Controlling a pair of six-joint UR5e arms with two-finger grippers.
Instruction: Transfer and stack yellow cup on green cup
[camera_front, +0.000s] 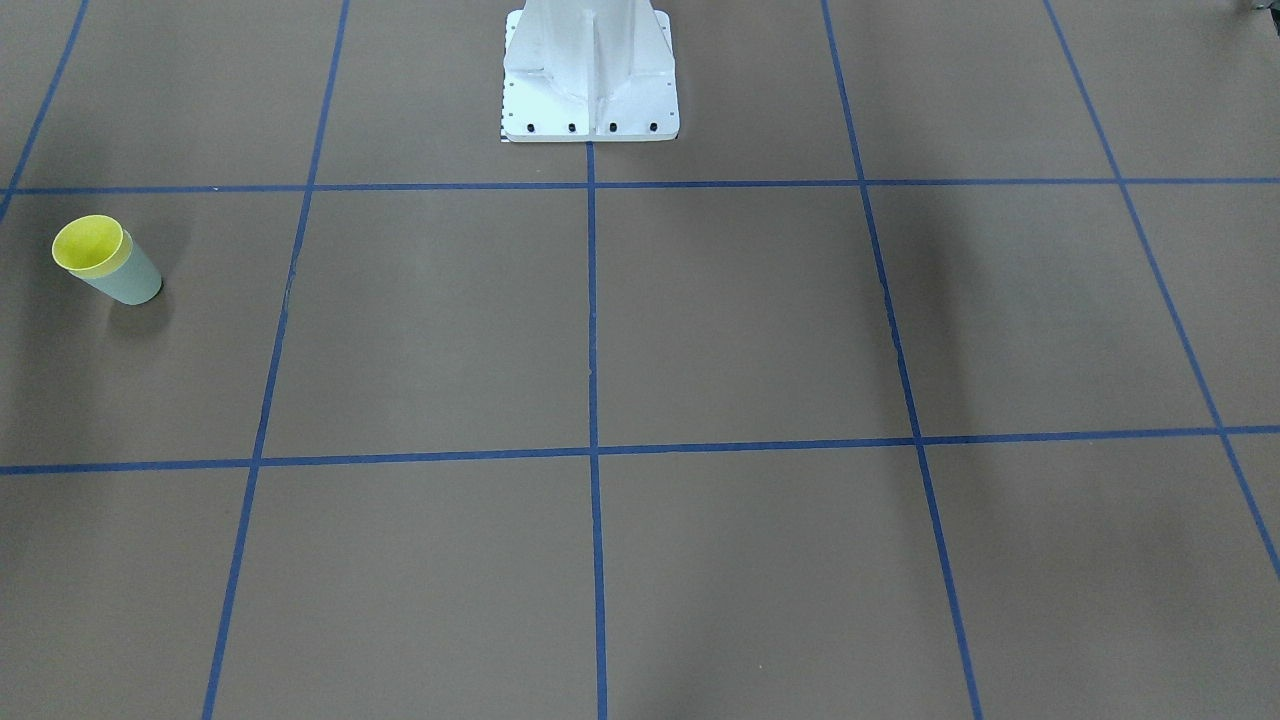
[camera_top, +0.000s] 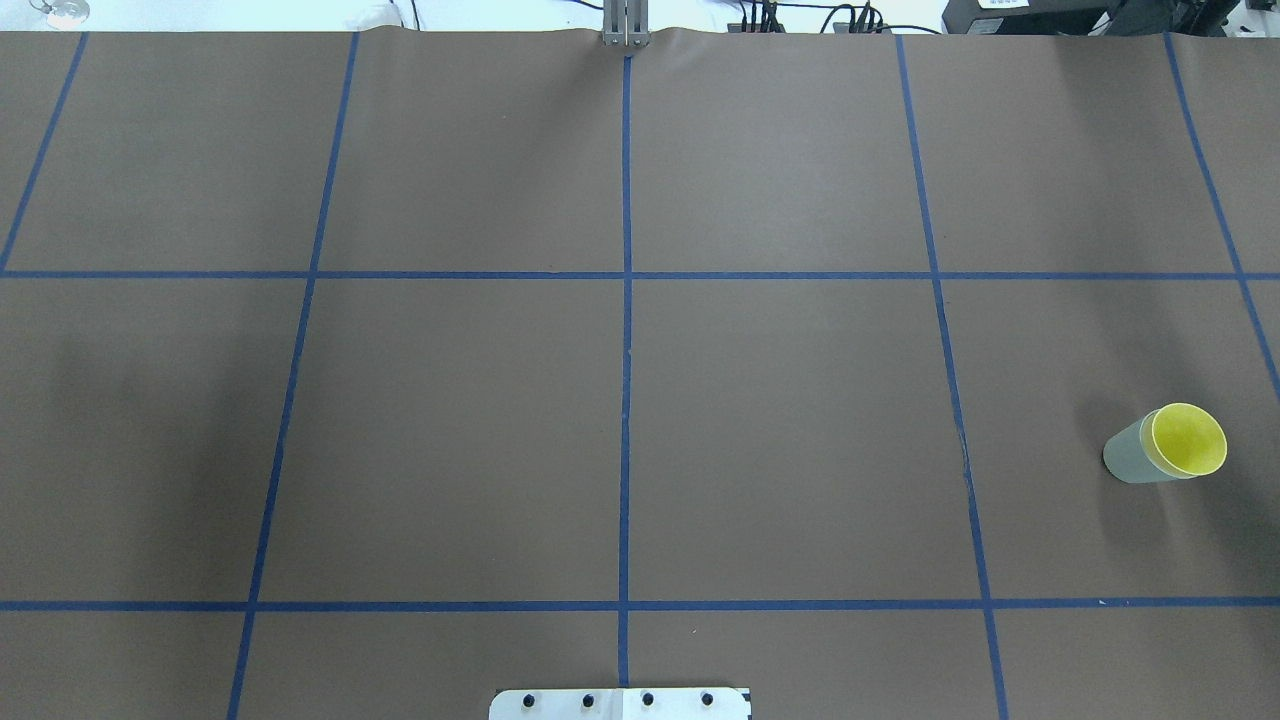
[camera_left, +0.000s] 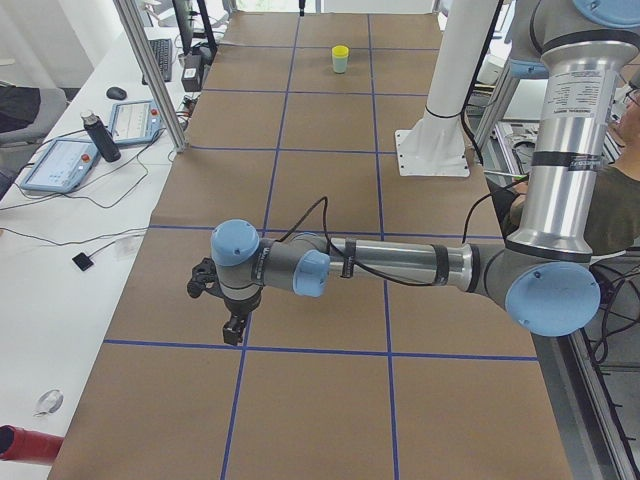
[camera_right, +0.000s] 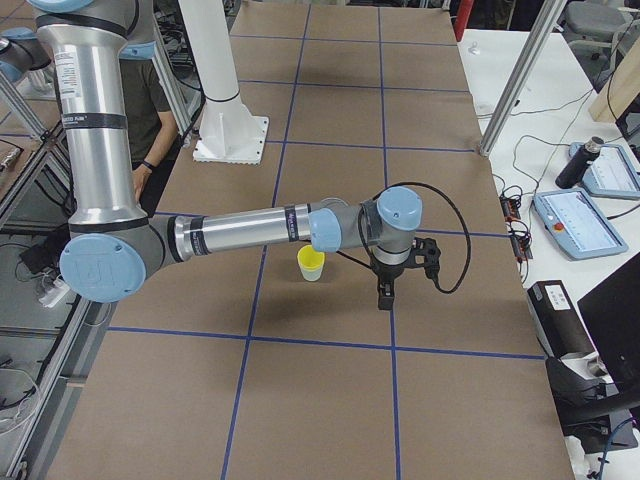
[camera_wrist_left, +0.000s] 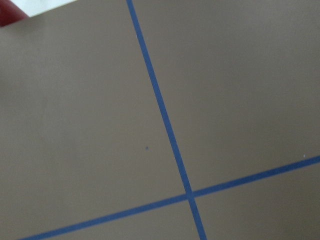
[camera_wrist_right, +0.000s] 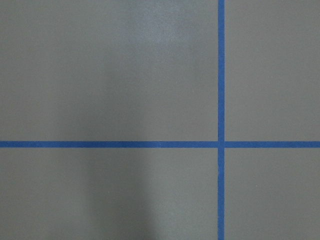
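A brown counter (camera_top: 780, 430) is crossed by blue tape lines (camera_top: 626, 400). The robot's white pedestal (camera_front: 590, 100) is bolted at the middle of its back edge. A side desk along the front edge holds a bottle (camera_left: 100, 135) and a tablet (camera_left: 60, 165).

The right arm stretches low over the counter's right end. The right end effector (camera_right: 385, 300) points down near the cups, apart from them and holding nothing. Its fingers are spread. The left end effector (camera_left: 232, 336) hangs over the counter's left end, well apart from the cups. Its fingers are spread too. Both wrist cameras show brown surface and tape, the left one also something red and a strip of white in a corner.

The yellow cup (camera_top: 1188, 440) sits nested inside the green cup (camera_top: 1128, 458). The pair stands upright near the right edge, roughly midway between front and back. The bright yellow rim rises a little above the pale green wall, and the yellow inside faces up.
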